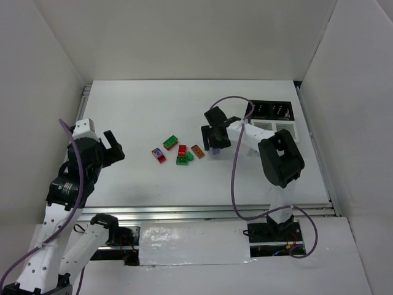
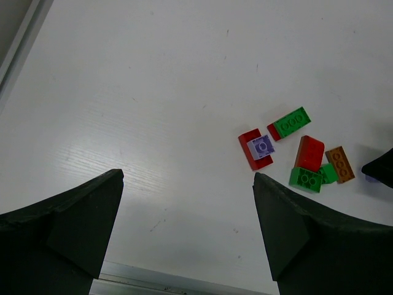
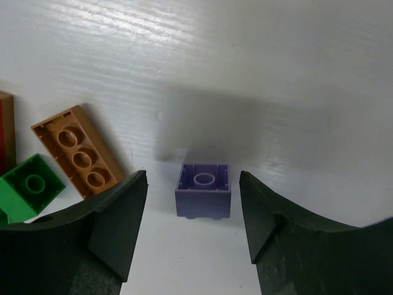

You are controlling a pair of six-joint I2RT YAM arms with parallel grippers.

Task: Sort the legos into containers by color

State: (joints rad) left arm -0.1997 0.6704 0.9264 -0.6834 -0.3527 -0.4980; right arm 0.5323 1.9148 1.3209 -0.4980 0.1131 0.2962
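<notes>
My right gripper (image 1: 215, 141) is open, low over the table, its fingers straddling a small purple lego (image 3: 203, 190) that lies upside down and untouched between them (image 3: 192, 179). Left of it lie an orange-brown lego (image 3: 77, 150) and a green lego (image 3: 31, 184). The cluster (image 1: 178, 152) also holds a red brick (image 2: 309, 153), a green-and-red brick (image 2: 290, 123) and a red brick with a purple one on top (image 2: 258, 149). My left gripper (image 1: 118, 147) is open and empty (image 2: 187, 175), well left of the cluster. The black container (image 1: 273, 110) and white container (image 1: 276, 130) stand at the back right.
White walls enclose the table on three sides. A metal rail (image 1: 209, 212) runs along the near edge. The right arm's body (image 1: 279, 160) and purple cable (image 1: 234, 178) lie in front of the containers.
</notes>
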